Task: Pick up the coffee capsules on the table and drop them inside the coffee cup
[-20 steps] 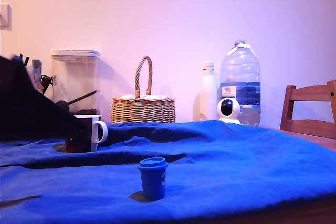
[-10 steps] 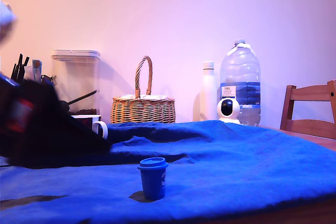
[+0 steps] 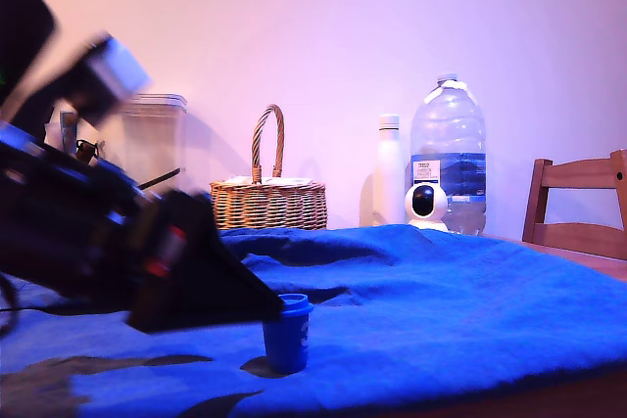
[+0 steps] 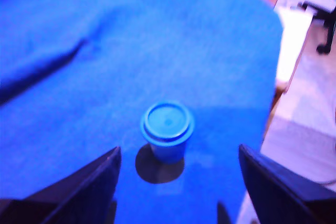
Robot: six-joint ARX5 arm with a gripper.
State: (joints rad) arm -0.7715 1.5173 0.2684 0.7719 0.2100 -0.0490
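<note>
The small blue plastic capsule (image 4: pixel 167 129), upright on the wrinkled blue-clothed table (image 4: pixel 79 77), is framed between the spread-open black gripper (image 4: pixel 178 182), with descent and closure judged necessary before any carry to the cup.

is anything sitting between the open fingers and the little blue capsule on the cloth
Nothing visible. In the wrist view the small blue plastic capsule stands upright on the wrinkled blue cloth, in line with the gap between the two dark fingers of the gripper, with only bare cloth between them.
</note>
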